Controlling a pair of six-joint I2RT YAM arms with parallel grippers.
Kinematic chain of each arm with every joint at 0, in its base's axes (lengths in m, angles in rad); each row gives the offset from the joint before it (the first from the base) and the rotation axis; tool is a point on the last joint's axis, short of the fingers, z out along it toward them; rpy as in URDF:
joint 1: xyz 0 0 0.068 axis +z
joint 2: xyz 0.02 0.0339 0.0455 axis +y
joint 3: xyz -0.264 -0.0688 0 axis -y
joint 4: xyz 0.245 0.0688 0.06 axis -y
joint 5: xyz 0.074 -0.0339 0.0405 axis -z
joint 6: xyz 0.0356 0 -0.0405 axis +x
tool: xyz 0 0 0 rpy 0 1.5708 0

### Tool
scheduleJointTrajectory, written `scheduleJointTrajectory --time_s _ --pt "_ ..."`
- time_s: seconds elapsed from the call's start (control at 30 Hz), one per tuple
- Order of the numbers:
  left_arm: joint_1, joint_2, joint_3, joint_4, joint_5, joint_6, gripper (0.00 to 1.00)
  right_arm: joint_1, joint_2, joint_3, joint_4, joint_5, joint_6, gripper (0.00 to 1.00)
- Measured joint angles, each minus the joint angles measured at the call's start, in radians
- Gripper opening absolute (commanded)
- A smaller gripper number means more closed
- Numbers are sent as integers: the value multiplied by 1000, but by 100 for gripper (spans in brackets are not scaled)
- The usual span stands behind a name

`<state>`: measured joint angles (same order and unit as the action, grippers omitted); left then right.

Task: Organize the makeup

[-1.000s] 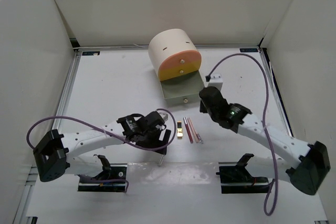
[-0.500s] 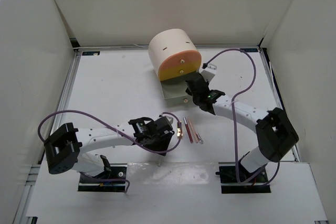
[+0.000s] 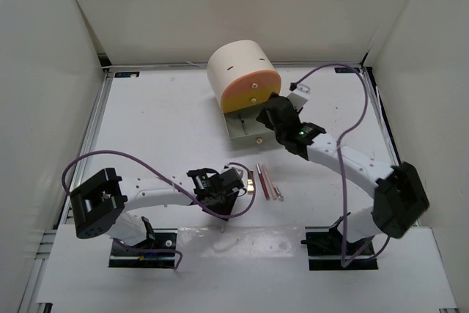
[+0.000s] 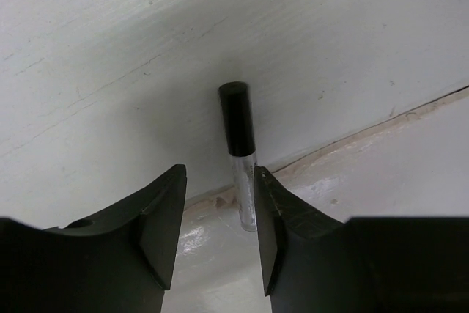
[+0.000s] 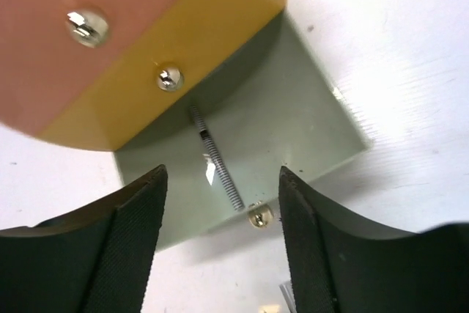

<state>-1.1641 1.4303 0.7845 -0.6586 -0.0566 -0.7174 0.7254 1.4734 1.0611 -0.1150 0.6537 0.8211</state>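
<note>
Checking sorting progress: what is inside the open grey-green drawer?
One thin striped rod lies on the grey-green drawer's floor. The drawer's rear, under the yellow drawer, is covered; anything there is hidden.

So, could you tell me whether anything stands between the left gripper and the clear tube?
Nothing visible does. The clear tube lies between the open fingers of the left gripper, nearer one finger than the other, with no other item in the gap.

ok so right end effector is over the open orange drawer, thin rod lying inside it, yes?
Not orange: the open drawer is the grey-green one, as the right wrist view shows. The right end effector is over it, with a thin rod lying inside.
</note>
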Motion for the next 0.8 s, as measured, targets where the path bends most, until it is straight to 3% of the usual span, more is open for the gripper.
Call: scheduleJointTrajectory --time_s 0.17,0.3,0.33,0.4,0.5,0.53,0.7,0.8 --pt "-7 37 -13 35 0 -2 50 -40 -253 -82 -43 44 -21 73" --pt "-18 68 5 56 0 -1 43 -125 -421 -170 -129 100 -19 75" --pt "-24 78 14 57 -4 -2 36 -150 -450 -188 -163 112 -16 75" --pt "-31 102 34 63 -10 -3 32 -190 -496 -213 -230 126 -9 76" --pt "-34 134 64 59 -9 -1 19 -233 -565 -251 -307 135 2 76" --pt "-35 145 76 55 -10 -2 10 -241 -587 -262 -329 137 8 76" --pt "-40 193 144 -5 -56 -4 9 -254 -634 -274 -413 146 16 80" --pt "-41 198 205 -103 -134 10 10 -260 -639 -274 -431 146 11 99"
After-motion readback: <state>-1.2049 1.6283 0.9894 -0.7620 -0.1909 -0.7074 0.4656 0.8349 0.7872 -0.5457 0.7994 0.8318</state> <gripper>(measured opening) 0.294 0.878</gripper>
